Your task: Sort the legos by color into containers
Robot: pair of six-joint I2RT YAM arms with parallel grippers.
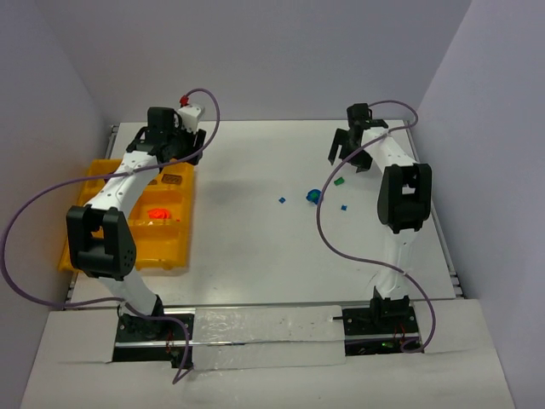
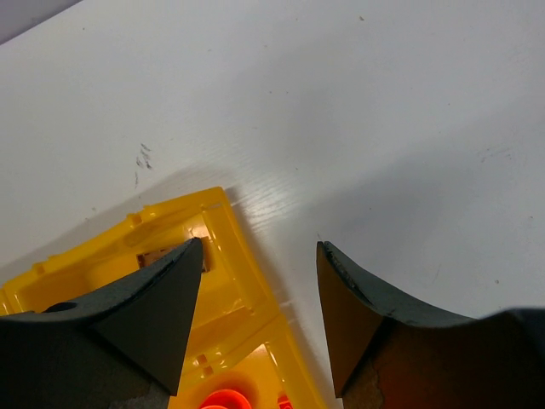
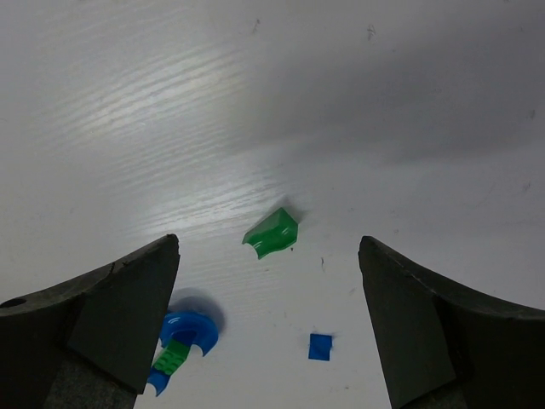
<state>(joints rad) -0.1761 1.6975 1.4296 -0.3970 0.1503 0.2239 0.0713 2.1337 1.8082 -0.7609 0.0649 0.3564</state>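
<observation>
One white table (image 1: 255,256) carries everything. The yellow tray (image 1: 166,251) of containers sits at its left, with orange legos (image 1: 158,214) in one compartment. The left end effector (image 2: 260,247) hangs over the tray's far corner, fingers apart and empty, well apart from the loose pieces. The right end effector (image 3: 268,247), also spread and empty, is nearer them. The green lego (image 3: 272,232) lies on the table between its fingers, long side roughly finger to finger. A blue ring (image 3: 189,332) and a blue bit (image 3: 320,346) lie near.
</observation>
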